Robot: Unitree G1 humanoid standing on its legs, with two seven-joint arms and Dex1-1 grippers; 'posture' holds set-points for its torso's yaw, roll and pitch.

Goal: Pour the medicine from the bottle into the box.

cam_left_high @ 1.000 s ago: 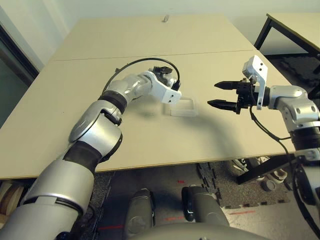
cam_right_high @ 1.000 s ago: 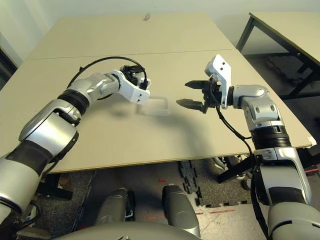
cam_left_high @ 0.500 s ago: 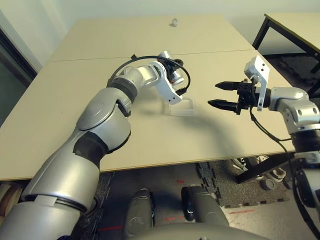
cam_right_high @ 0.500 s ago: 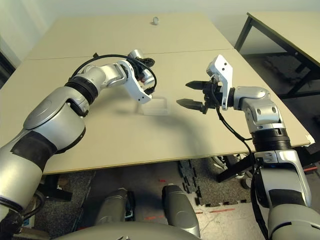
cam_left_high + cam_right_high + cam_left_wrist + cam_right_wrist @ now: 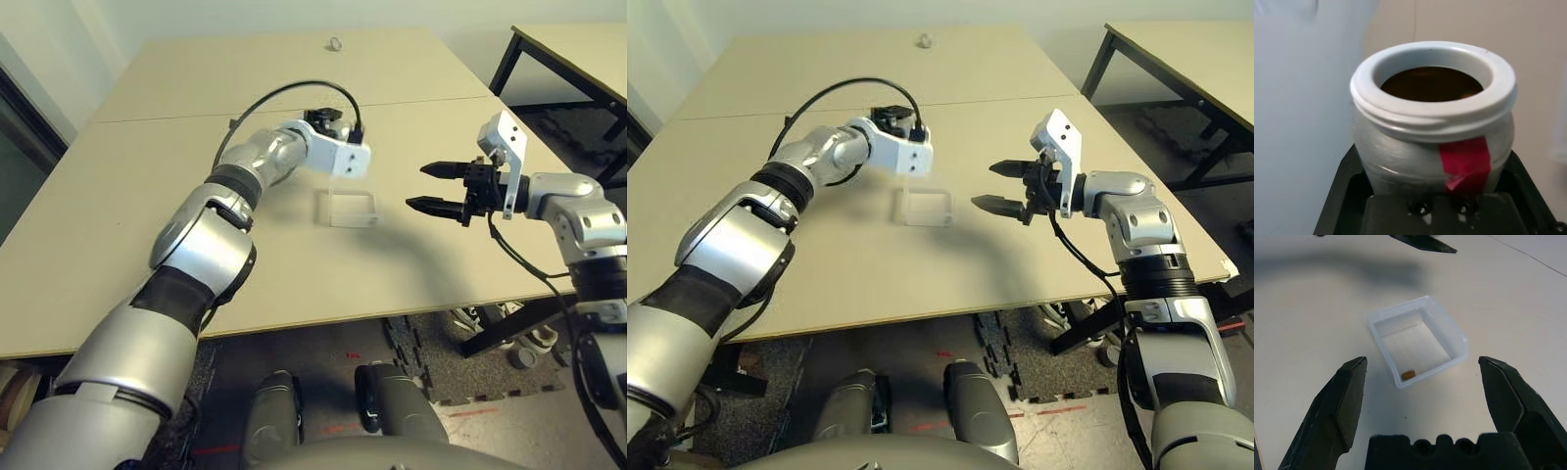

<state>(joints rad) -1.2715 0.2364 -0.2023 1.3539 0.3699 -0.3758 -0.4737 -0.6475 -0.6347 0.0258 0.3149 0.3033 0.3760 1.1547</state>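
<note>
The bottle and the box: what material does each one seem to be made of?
The bottle: probably matte white-grey plastic, opaque, with a moulded rim and a red stripe that looks like tape. The box: likely clear, colourless plastic, since the table shows through its thin glossy walls.

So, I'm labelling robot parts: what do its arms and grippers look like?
Both arms are silver shells with black joint bands and looped black cables. The left gripper and right gripper each have a white wrist housing; the right's black fingers taper to points.

— What surrounds the beige table (image 5: 294, 274)?
— A pale wall (image 5: 245, 15) behind it, a black-legged second table (image 5: 578, 49) beside it, dark interlocking floor mats (image 5: 431, 362) beneath.
</note>
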